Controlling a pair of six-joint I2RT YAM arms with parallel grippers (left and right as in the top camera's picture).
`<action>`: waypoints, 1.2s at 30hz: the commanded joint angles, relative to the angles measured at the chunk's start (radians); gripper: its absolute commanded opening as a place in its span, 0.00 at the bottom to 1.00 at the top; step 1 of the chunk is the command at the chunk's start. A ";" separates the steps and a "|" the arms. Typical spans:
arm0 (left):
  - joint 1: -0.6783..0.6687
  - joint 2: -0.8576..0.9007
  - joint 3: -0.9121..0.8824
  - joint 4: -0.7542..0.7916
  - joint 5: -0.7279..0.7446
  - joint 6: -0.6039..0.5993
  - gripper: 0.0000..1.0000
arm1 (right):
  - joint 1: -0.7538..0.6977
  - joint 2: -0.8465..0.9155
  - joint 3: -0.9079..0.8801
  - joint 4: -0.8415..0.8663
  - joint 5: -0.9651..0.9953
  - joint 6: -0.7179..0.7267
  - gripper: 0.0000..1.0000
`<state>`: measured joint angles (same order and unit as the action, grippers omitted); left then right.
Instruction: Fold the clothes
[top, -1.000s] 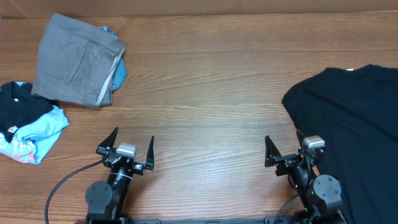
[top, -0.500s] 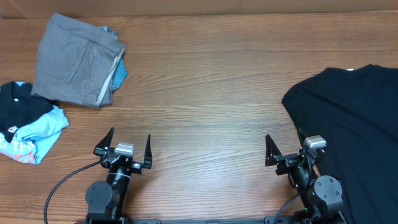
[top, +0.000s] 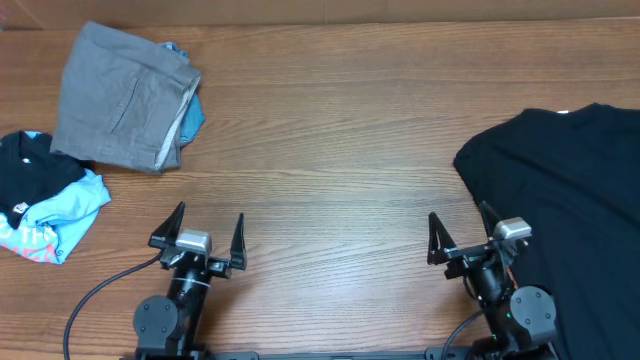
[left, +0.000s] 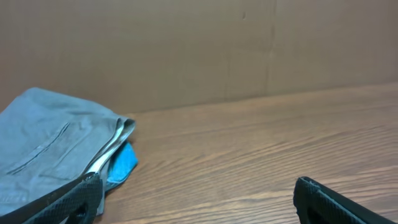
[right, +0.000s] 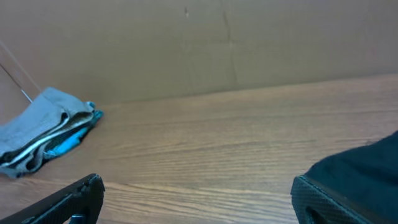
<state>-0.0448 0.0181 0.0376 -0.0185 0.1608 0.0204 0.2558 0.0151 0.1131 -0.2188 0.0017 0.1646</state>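
Note:
The black T-shirt (top: 570, 190) lies spread at the right side of the wooden table (top: 330, 150), running off the right edge, with a bit of white tag near its top. Its edge also shows in the right wrist view (right: 367, 165). My right gripper (top: 462, 238) is open and empty at the table's front, its right finger at the shirt's left edge. My left gripper (top: 206, 232) is open and empty at the front left, far from the shirt.
Grey folded trousers (top: 125, 95) over a blue piece lie at the back left, also in the left wrist view (left: 53, 146). A black and light-blue printed garment (top: 45, 205) lies at the left edge. A brown wall stands behind the table.
Both grippers rose slightly. The clothes have not moved.

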 joint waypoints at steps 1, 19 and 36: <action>0.005 0.040 0.136 -0.037 0.077 -0.027 1.00 | -0.002 0.012 0.107 -0.003 -0.005 0.024 1.00; 0.005 1.218 1.418 -0.981 0.206 -0.007 1.00 | -0.035 1.174 1.118 -0.669 0.011 0.239 1.00; 0.004 1.466 1.699 -1.321 0.240 0.025 1.00 | -0.342 1.835 1.281 -0.728 -0.032 0.412 0.93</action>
<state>-0.0448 1.4891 1.7081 -1.3308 0.3725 0.0284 -0.0780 1.7958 1.3766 -0.9600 0.0402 0.5346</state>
